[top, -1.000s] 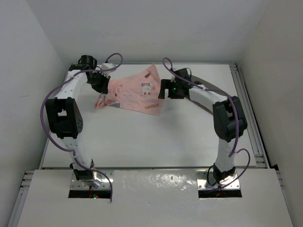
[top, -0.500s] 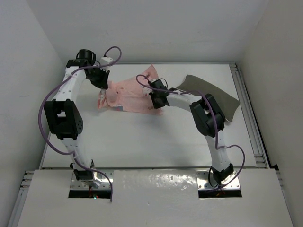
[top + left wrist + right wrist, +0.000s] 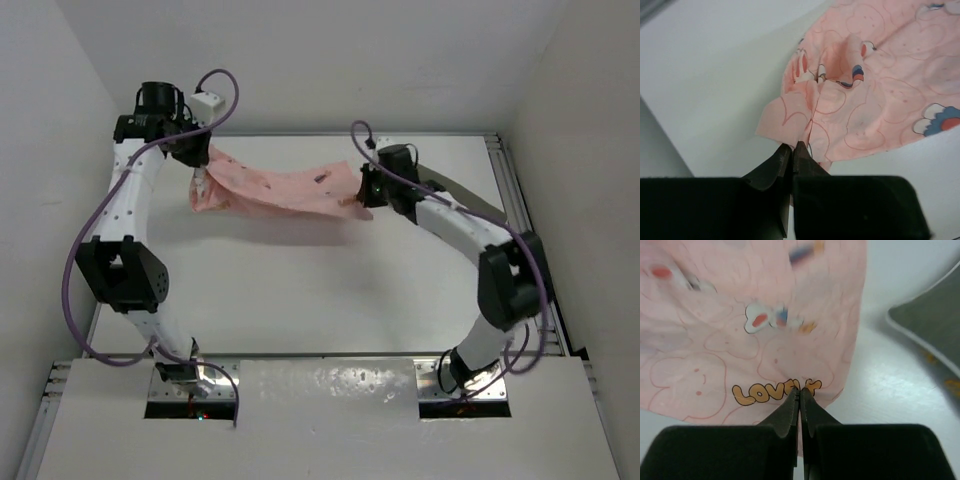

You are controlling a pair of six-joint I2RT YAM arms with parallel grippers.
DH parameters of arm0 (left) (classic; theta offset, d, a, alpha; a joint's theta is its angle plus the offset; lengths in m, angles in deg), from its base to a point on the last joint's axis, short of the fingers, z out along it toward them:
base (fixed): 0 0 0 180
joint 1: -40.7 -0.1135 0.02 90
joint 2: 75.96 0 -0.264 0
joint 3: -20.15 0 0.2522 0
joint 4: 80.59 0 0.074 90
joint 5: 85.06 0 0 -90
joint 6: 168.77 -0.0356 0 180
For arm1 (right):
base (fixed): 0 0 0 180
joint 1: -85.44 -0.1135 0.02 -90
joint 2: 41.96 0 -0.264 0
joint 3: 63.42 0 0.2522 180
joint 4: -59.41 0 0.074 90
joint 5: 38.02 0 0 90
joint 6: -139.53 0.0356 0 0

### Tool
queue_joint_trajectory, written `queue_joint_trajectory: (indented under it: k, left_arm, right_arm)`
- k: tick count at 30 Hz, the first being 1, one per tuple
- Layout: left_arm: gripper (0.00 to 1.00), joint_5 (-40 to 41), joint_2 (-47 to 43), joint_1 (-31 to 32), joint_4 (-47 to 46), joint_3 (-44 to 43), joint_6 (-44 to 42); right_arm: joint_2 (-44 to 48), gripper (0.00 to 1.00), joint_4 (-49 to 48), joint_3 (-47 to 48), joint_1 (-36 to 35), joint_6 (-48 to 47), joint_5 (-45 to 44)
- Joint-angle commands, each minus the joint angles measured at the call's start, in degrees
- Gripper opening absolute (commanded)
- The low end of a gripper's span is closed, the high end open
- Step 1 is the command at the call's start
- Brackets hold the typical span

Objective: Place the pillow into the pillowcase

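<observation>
The pale-pink pillowcase (image 3: pixel 280 188) hangs stretched between my two grippers at the back of the table. My left gripper (image 3: pixel 792 145) is shut on a bunched corner of the pillowcase (image 3: pixel 865 90) at its left end. My right gripper (image 3: pixel 800 390) is shut on the pillowcase (image 3: pixel 740 315) edge, right at the orange lettering. The olive-grey pillow (image 3: pixel 935 315) with white piping lies on the table just to the right of that edge. In the top view my right arm covers most of the pillow.
The white table (image 3: pixel 320 290) is walled on the left, back and right. A metal rail (image 3: pixel 525 230) runs along its right edge. Both arm bases sit at the near edge.
My right gripper has shut on the pillowcase's right edge. Both arms have lifted and pulled apart, so the crumpled case now hangs stretched between them.
</observation>
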Motion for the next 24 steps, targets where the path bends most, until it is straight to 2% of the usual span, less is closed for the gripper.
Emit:
queue_joint_trajectory:
  k: [1,6,9,14,17,20,21,23,24]
  left_arm:
    - [0.0,2.8,-7.4,-0.4,1.5,-4.5,-0.3]
    - [0.0,1.3,-12.9,-0.2,5.7,-3.7,-1.6]
    - [0.0,-4.9,-17.0,-0.1,9.0,-3.7,-2.9]
    - [0.0,-8.7,-20.4,-0.2,12.4,-2.4,-5.9]
    - [0.15,-3.7,-21.9,-0.3,7.4,3.9,-0.2]
    - [0.42,0.7,-21.8,-0.9,-1.0,8.8,5.7]
    - [0.55,2.1,-20.9,-0.9,-2.0,10.1,6.7]
    - [0.67,2.5,-19.7,-1.0,-3.8,10.3,7.7]
    - [0.76,2.3,-18.5,-1.0,-4.0,10.2,7.9]
  right_arm:
    - [11.5,0.0,-7.6,-2.0,0.6,1.5,3.3]
    - [24.1,0.0,-10.4,-7.8,0.5,0.3,0.9]
    - [32.6,0.0,-10.6,-10.0,-0.4,0.5,0.2]
    - [37.6,0.0,-9.6,-9.5,-2.4,0.9,-0.1]
    - [38.4,0.0,-10.0,-9.4,-1.5,3.1,1.4]
    - [36.4,0.0,-9.3,-7.0,-0.3,3.0,1.4]
    - [35.2,0.0,-8.7,-6.0,0.1,3.0,1.7]
    - [33.1,0.0,-7.6,-2.8,1.3,3.0,3.8]
    - [30.9,0.0,-7.2,-2.0,1.5,3.1,4.6]
